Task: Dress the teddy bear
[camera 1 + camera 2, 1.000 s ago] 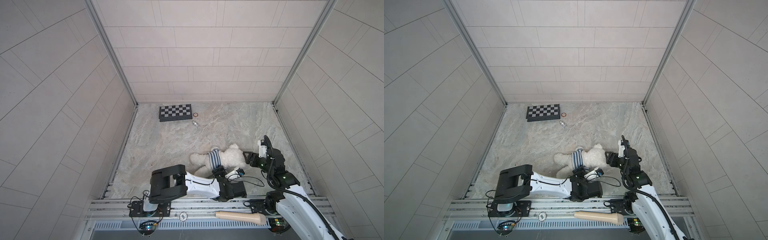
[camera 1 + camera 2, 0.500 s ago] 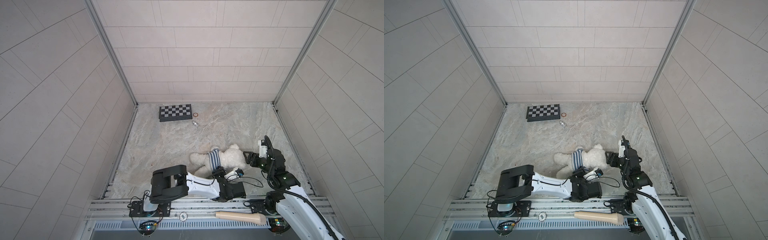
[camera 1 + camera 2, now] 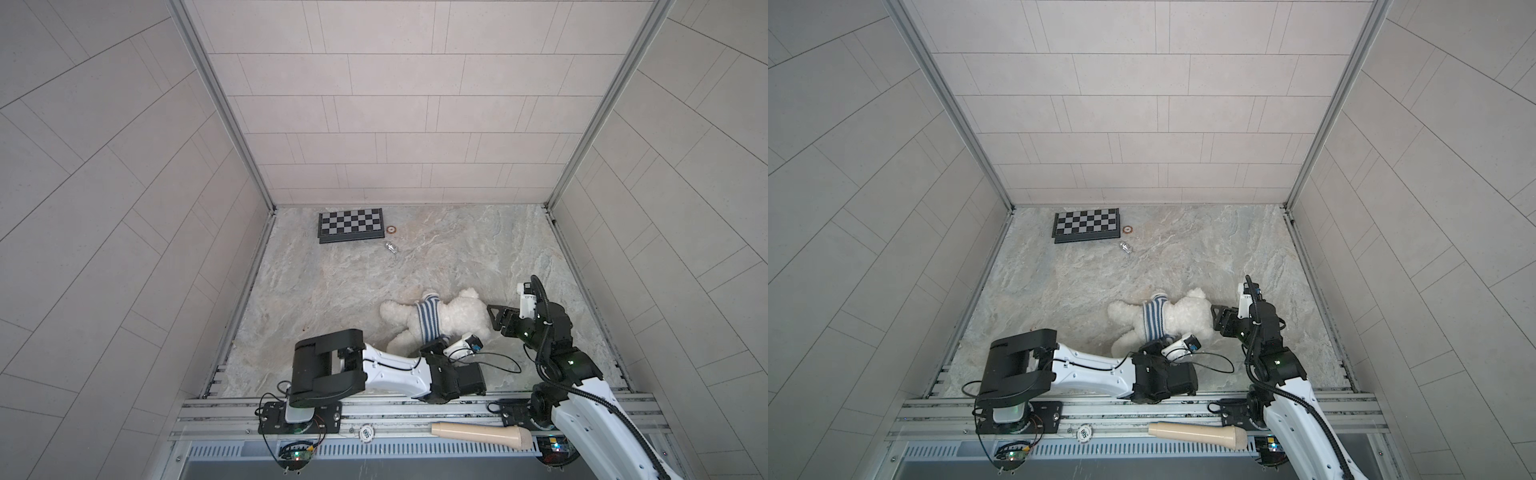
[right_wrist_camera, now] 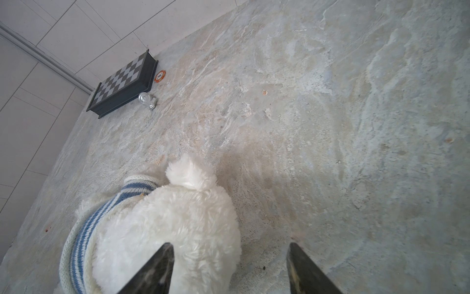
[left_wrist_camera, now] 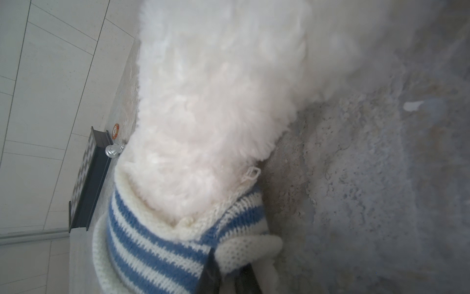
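Note:
The fluffy white teddy bear lies on its side near the table's front, head to the right. A blue-and-white striped knitted sweater sits round its middle. My left gripper reaches in from the front and is shut on the sweater's white sleeve cuff. My right gripper stands open at the bear's head, one finger over the fur, the other over bare table. The bear's face is hidden.
A folded chessboard lies at the back left, with an orange disc and a silver chess piece beside it. A beige cylinder rests on the front rail. Tiled walls close in three sides.
My left gripper has closed on the sweater's sleeve cuff. The bear and my right arm have stayed where they were.

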